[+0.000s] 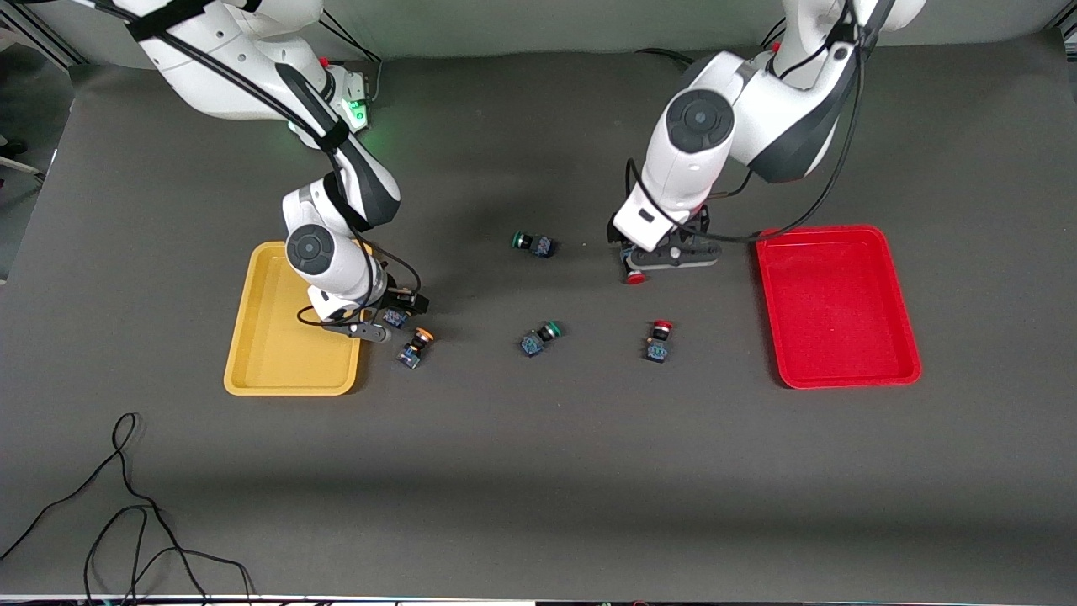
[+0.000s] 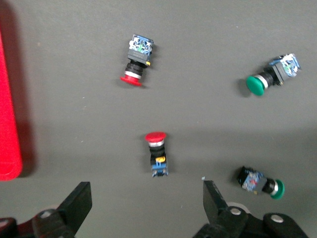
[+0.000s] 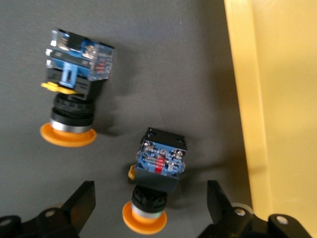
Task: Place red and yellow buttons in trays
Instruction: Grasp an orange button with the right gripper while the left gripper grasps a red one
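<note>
Yellow btn point(image 3: 154, 191) btwn open right fingers point(image 3: 81, 203), untouched.

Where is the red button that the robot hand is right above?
The red button lies on the table under the open left gripper, beside the red tray, farther from the front camera than the other red button.
</note>
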Available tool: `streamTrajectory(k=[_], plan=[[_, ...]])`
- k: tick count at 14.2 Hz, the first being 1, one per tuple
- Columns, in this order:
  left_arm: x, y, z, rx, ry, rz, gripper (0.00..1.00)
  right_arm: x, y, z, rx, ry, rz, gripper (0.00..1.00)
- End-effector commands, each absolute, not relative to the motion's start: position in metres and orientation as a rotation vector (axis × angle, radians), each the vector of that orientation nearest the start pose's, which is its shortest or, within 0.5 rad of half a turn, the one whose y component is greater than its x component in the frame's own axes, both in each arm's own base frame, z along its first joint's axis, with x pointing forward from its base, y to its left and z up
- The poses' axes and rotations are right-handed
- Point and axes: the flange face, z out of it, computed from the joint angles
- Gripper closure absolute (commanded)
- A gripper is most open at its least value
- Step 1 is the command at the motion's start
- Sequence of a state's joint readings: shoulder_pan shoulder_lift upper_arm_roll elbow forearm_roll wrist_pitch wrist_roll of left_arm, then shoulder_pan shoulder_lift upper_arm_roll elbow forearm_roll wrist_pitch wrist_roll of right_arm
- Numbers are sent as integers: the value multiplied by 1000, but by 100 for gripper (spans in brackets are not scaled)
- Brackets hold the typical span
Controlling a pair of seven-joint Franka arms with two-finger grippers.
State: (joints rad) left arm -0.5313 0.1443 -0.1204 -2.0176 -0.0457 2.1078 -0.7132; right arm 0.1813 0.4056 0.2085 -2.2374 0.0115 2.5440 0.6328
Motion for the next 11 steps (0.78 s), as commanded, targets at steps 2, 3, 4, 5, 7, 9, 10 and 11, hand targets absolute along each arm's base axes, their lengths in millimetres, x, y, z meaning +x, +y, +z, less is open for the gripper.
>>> streamTrajectory(k=[2,3,4,5,7,9,10,11], plan=[[453,-348,304,-3147,-215,120,0,496,209,179,-3062,458,180,14],[450,-351,285,-3148,-205,121,0,496,209,177,-3063,458,185,26],[448,-352,267,-3150,-209,120,0,495,209,176,-3063,458,187,38],[443,-352,246,-3149,-200,125,0,495,209,175,-3063,458,189,49],[430,-354,205,-3155,-177,116,0,496,209,175,-3063,461,189,70],[418,-359,182,-3146,-151,136,0,497,210,181,-3061,478,183,80],[416,-359,178,-3142,-148,144,5,499,210,188,-3060,482,173,80],[415,-360,178,-3139,-143,151,18,499,212,201,-3067,472,177,80]])
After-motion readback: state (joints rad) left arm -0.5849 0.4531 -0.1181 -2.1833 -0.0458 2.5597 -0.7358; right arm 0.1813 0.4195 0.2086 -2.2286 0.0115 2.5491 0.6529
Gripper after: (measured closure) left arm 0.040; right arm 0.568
